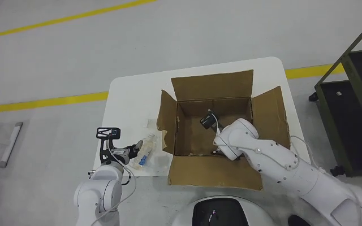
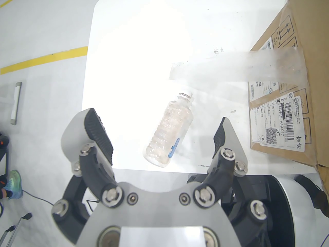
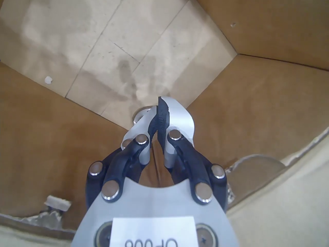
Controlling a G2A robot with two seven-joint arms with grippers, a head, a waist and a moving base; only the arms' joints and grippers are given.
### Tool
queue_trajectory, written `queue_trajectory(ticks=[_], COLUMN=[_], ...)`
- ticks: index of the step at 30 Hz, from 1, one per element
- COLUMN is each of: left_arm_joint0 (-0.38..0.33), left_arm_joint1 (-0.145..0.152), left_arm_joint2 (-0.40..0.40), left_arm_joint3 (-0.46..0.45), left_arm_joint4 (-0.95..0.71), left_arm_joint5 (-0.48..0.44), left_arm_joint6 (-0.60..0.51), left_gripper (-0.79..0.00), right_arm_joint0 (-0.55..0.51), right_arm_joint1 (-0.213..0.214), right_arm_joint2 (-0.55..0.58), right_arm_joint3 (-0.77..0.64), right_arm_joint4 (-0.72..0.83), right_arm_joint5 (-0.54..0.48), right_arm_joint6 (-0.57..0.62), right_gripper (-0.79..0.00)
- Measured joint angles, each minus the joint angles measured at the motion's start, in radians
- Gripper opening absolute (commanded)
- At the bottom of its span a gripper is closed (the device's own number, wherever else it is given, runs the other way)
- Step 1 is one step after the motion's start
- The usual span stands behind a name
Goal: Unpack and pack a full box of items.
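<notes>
Bottle (image 2: 169,132) lies sideways on the table (image 2: 144,39) just beside the box (image 2: 295,78), with the left gripper (image 2: 159,123) poised at it, fingers spread. A glancing pinch could roll it off the table edge. The right gripper (image 3: 160,119), pressed together inside the box, might obstruct packing.

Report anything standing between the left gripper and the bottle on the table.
Nothing visible does. The open left gripper faces the bottle directly; the clear plastic strip lies beyond its cap, not between.
</notes>
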Motion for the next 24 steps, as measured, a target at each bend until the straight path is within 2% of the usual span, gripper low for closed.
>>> queue_trajectory(ticks=[3,5,6,7,24], left_arm_joint0=[0.0,0.0,0.0,0.0,0.0], left_arm_joint1=[0.0,0.0,0.0,0.0,0.0], left_arm_joint2=[0.0,0.0,0.0,0.0,0.0], left_arm_joint3=[0.0,0.0,0.0,0.0,0.0], left_arm_joint4=[0.0,0.0,0.0,0.0,0.0], left_arm_joint5=[0.0,0.0,0.0,0.0,0.0], left_arm_joint6=[0.0,0.0,0.0,0.0,0.0], left_gripper=[0.0,0.0,0.0,0.0,0.0], right_arm_joint0=[0.004,0.011,0.016,0.02,0.026], right_arm_joint1=[0.001,0.004,0.006,0.008,0.012], right_arm_joint2=[-0.028,-0.041,-0.049,-0.054,-0.06], right_arm_joint3=[0.005,0.009,0.011,0.011,0.009], right_arm_joint4=[0.006,0.014,0.018,0.02,0.034], right_arm_joint5=[0.0,0.0,0.0,0.0,0.0], right_arm_joint6=[0.0,0.0,0.0,0.0,0.0], right_gripper=[-0.44,-0.409,-0.175,0.0,0.0])
